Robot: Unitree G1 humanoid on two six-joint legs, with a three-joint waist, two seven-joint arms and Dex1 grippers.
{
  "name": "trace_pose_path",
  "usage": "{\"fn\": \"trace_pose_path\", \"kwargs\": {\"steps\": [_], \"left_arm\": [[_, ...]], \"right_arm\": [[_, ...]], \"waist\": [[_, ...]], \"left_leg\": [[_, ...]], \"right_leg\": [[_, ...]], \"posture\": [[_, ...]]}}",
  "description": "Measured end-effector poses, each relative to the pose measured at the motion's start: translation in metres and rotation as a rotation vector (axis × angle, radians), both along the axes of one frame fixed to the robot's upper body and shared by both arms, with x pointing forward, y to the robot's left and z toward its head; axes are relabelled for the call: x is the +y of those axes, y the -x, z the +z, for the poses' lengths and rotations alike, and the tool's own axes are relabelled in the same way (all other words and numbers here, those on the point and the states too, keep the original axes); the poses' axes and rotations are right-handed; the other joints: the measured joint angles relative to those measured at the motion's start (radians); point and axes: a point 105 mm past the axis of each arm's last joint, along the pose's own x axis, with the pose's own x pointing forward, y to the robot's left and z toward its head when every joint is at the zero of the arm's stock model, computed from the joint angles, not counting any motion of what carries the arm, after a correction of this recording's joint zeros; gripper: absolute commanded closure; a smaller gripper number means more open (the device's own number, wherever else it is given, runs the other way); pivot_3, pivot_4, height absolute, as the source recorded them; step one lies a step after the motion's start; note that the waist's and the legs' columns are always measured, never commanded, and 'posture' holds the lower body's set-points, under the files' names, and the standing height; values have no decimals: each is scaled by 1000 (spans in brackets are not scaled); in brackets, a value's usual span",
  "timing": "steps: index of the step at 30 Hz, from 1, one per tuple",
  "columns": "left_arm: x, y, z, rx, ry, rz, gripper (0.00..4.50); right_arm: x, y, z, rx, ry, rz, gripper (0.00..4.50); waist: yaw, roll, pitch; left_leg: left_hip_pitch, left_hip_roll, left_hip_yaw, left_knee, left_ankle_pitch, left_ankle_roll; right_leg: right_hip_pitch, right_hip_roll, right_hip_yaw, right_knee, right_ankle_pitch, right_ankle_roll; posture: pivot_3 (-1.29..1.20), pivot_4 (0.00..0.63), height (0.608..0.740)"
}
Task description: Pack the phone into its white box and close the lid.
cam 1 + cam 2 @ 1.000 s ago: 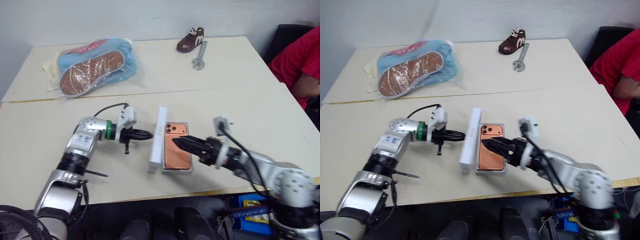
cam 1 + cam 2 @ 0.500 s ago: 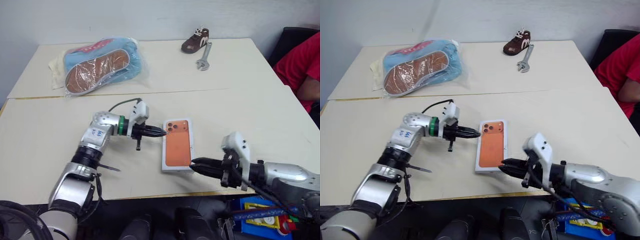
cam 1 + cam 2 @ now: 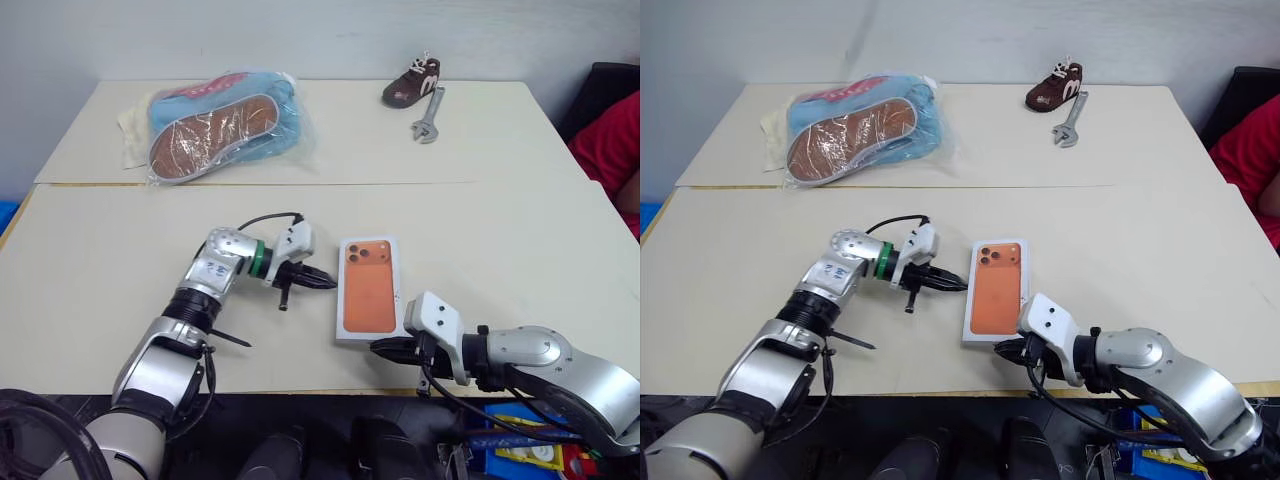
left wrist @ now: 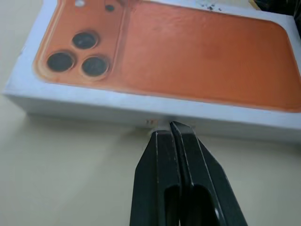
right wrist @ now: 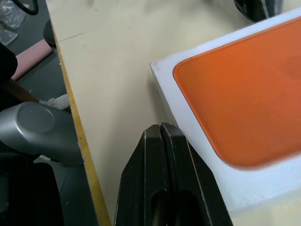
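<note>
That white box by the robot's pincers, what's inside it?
The white box has its lid on, showing an orange phone picture, so nothing inside can be seen. Both shut pincers, left and right, sit at its edges.

The closed white rectangular box (image 3: 368,289) with the orange phone picture on its top hides whatever lies inside. In the left wrist view its far end runs past the edge beyond the black pincer tips. A red-sleeved person (image 3: 612,150) is cut off at the edge.
</note>
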Motion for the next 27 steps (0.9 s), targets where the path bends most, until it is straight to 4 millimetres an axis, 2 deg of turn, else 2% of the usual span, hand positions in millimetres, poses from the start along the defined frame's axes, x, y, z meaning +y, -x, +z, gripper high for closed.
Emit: {"fn": "trace_pose_path", "kwargs": {"steps": [3, 7, 12, 14, 16, 18, 21, 23, 26, 27], "left_arm": [[-5, 1, 0, 4, 11, -7, 4500], [0, 0, 1, 10, 6, 1, 4500], [16, 8, 20, 103, 59, -37, 4500], [12, 15, 32, 163, 121, -73, 4500], [-1, 15, 37, 169, 146, -86, 4500], [-17, 12, 30, 127, 111, -80, 4500], [-30, 8, 2, 86, -4, -46, 4500], [-35, 3, 1, -4, -52, -48, 4500], [-34, 0, 0, -49, -85, -42, 4500], [-31, -1, 0, -46, -86, -33, 4322]], "right_arm": [[-7, -2, -3, 6, 6, -21, 4477], [-12, 0, -1, 18, -16, -40, 4477], [-2, 0, 22, 23, -181, -50, 4477], [1, -5, 25, 10, -199, -72, 4477], [-4, -17, 20, -11, -170, -134, 4477], [-12, -28, 5, -20, -99, -199, 4477], [-6, -34, 1, -76, -77, -194, 4477], [-4, -36, -5, -112, -46, -179, 4477], [-6, -36, -9, -148, -31, -184, 4477], [-8, -36, -9, -154, -33, -188, 4498]], "waist": [[-1, 0, 0], [-3, 0, 0], [-13, 0, 0], [-15, 0, 0], [-6, 0, 0], [0, -1, 0], [-7, -2, -2], [-10, -9, -7], [-10, -10, -15], [-10, -10, -16]], "left_leg": [[0, 0, 0, 0, 0, 0], [0, 0, 0, 0, 0, 0], [0, 1, 0, 0, 0, 0], [0, 1, 0, 0, 0, 0], [0, -1, -1, 1, 0, 0], [1, -2, -1, 1, 0, 0], [3, -2, -1, 0, 0, 0], [7, -1, -1, -1, 0, 0], [11, -1, 0, -1, 0, 0], [10, -1, 0, -1, 0, 0]], "right_leg": [[0, 0, 0, 0, 0, 0], [0, 0, 0, 0, 0, 0], [0, 1, 0, 2, 0, 0], [0, 0, 0, 2, 0, 0], [0, 0, 0, 1, 0, 0], [0, -1, 0, 1, 0, 0], [0, -1, 1, 2, 0, 0], [3, 0, 1, 0, 0, 0], [7, 0, 2, -1, 0, 0], [7, 0, 3, 0, 0, 0]], "posture": [[0, 150, 740], [0, 150, 740], [0, 150, 740], [0, 150, 740], [0, 150, 740], [0, 150, 740], [0, 150, 740], [0, 150, 740], [0, 150, 740], [0, 150, 740]]}}
